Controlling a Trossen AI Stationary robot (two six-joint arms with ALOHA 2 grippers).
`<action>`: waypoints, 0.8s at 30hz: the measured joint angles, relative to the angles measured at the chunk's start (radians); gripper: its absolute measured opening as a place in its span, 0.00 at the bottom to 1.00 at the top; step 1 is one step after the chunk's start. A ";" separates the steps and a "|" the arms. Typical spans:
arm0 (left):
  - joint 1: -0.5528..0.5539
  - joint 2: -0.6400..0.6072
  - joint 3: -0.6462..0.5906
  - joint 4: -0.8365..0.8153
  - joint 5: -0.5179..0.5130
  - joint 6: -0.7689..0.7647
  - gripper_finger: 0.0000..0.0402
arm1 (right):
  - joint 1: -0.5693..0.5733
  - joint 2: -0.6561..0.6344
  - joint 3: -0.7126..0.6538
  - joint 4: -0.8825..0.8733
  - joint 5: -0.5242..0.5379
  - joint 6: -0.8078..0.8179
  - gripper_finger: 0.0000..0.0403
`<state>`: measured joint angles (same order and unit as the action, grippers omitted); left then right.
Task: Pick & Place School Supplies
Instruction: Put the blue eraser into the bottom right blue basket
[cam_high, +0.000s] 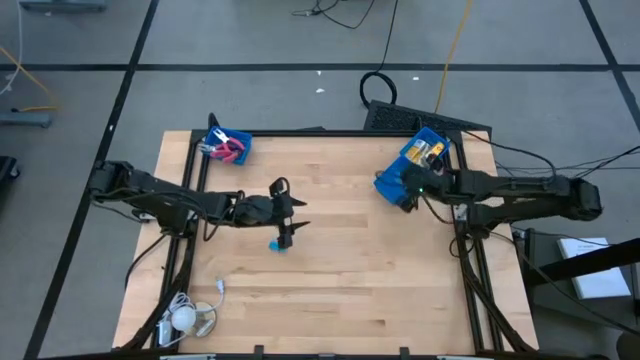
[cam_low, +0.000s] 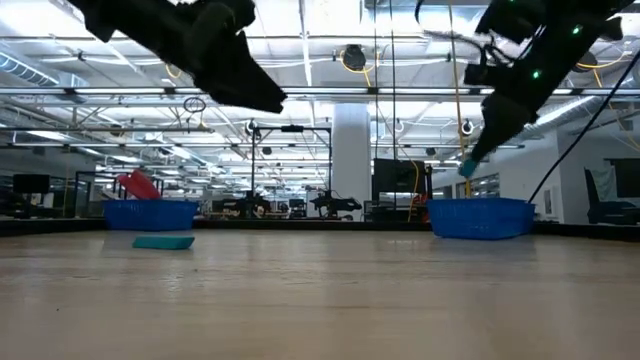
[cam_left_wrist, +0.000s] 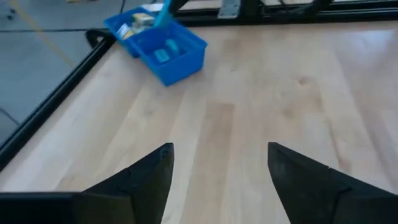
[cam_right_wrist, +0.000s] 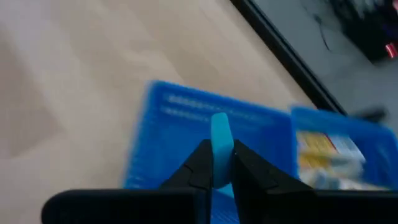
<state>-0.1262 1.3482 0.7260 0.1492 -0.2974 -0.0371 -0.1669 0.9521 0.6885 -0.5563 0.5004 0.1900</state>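
Two tools work: the right tool (cam_right_wrist: 216, 163) pinches a light-blue piece (cam_right_wrist: 221, 140) above the near blue bin (cam_right_wrist: 205, 118); a tilted release could bounce it out. The left tool (cam_left_wrist: 217, 168) hangs open above another piece (cam_high: 279, 245) lying on the table (cam_high: 350, 290).

**Two dark arms, black all over**

Both arms are showing as matte black, jointed segments with thin black cables looping alongside. The left gripper (cam_left_wrist: 219, 180) is ending in broad, wedge-shaped black fingers. Small green lights are glowing on the right arm (cam_low: 535, 74).
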 joint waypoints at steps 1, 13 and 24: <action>0.008 -0.001 -0.012 0.006 -0.001 -0.004 0.64 | -0.027 0.007 0.000 -0.028 0.002 0.017 0.06; 0.040 -0.001 -0.022 -0.001 0.009 -0.059 0.63 | -0.194 0.203 -0.015 0.003 -0.033 0.016 0.13; 0.035 -0.001 -0.022 -0.032 0.010 -0.075 0.64 | -0.194 0.219 -0.015 0.083 -0.256 0.015 0.27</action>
<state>-0.0910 1.3472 0.7036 0.1170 -0.2874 -0.1120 -0.3606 1.1709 0.6731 -0.4729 0.2448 0.2052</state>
